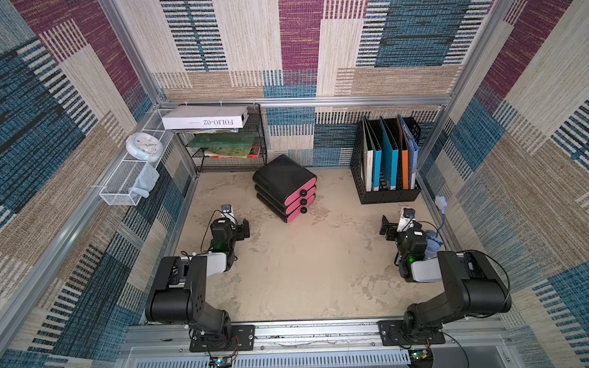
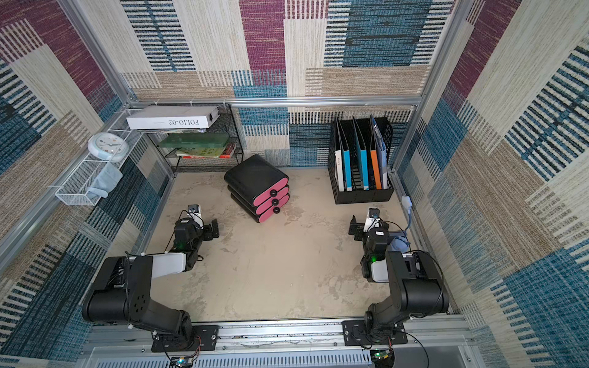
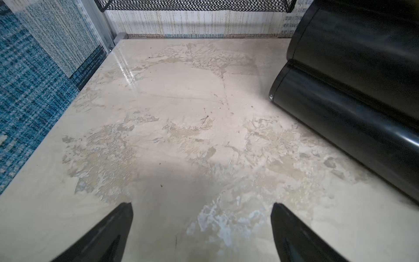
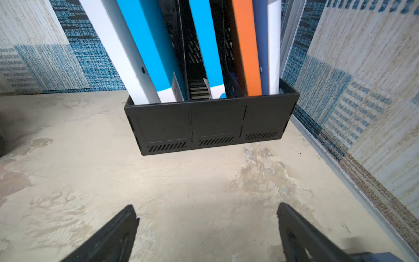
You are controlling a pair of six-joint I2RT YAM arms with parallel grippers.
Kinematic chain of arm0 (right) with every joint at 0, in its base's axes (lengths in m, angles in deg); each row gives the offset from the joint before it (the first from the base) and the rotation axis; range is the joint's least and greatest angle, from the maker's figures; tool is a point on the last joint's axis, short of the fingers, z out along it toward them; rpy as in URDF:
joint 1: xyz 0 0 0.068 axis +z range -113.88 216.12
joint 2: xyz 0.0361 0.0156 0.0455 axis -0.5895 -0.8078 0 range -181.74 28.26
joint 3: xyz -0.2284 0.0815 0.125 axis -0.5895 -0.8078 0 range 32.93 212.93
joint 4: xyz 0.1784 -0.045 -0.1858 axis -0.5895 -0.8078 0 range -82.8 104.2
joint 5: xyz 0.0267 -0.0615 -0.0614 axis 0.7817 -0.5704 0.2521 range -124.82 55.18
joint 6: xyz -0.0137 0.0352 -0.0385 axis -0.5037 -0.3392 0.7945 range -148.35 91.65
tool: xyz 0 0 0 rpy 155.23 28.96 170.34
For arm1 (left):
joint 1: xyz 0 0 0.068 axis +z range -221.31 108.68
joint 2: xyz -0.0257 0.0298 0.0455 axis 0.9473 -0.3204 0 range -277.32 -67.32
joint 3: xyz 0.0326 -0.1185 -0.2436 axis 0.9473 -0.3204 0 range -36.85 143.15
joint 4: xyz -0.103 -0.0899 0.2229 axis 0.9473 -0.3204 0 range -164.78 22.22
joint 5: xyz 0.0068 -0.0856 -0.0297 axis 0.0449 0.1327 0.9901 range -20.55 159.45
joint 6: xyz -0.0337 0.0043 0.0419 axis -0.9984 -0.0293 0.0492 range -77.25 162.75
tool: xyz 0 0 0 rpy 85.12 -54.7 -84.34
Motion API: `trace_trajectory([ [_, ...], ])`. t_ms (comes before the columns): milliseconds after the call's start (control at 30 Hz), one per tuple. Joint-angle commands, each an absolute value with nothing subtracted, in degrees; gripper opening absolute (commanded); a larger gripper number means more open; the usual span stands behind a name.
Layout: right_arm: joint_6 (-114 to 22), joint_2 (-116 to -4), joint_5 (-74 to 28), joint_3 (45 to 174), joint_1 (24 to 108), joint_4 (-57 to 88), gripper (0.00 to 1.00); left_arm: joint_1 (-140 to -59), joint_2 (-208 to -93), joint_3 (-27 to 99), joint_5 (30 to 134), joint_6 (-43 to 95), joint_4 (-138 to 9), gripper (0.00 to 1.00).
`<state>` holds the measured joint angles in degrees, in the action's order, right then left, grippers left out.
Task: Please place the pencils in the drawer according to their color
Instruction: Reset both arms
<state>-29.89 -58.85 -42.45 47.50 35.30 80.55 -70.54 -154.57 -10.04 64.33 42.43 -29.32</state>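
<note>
Hovering over the beige counter (image 1: pixel 302 270), the left claw (image 3: pixel 201 204) and right claw (image 4: pixel 206 205) both stand spread wide, gripping nothing. The drawer unit (image 1: pixel 284 183), black with three pink fronts apparently all shut, sits toward the counter's rear middle, near the left claw; the right claw faces a black file rack (image 4: pixel 204 124), and pencils cannot be made out.

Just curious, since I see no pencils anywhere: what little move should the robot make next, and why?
Probably move the left pincer, open and empty, toward the top knob of the drawer unit. Its three pink drawers are all shut, and no pencils are in view.
</note>
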Motion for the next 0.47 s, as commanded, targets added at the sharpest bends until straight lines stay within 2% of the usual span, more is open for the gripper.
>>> trace_trajectory([
  [0,-29.6,-58.7,-42.1,47.4,35.3,83.5,1.00,-70.5,-154.4,-9.9,65.3,41.7,-28.7,0.99],
  [433,-29.4,-58.8,-41.2,47.6,35.0,83.1,0.99,-70.5,-154.3,-10.0,65.3,41.8,-28.6,0.99],
])
